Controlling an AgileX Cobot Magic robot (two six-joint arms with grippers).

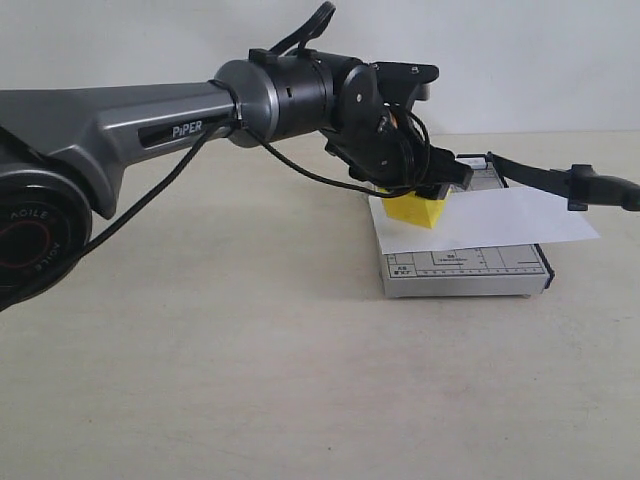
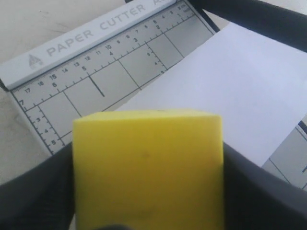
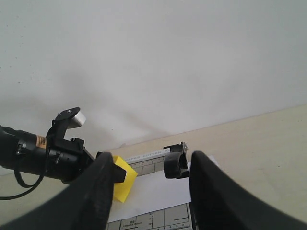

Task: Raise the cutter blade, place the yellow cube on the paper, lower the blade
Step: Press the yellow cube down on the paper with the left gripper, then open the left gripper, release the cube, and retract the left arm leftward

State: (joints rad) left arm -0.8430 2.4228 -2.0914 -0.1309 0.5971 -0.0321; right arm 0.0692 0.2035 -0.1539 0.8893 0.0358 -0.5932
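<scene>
The yellow cube is at the left end of the white paper, with my left gripper shut on it from above. In the left wrist view the cube fills the space between the black fingers; whether it rests on the paper I cannot tell. The cutter blade is raised over the grey cutter base, its handle running off the right edge. My right gripper is open, and a black part of the blade sits beside one finger.
The left arm stretches across the beige table from the left edge. A white wall closes the back. The base's ruler strip reads PAPER CUTTER. The paper overhangs the base on the right.
</scene>
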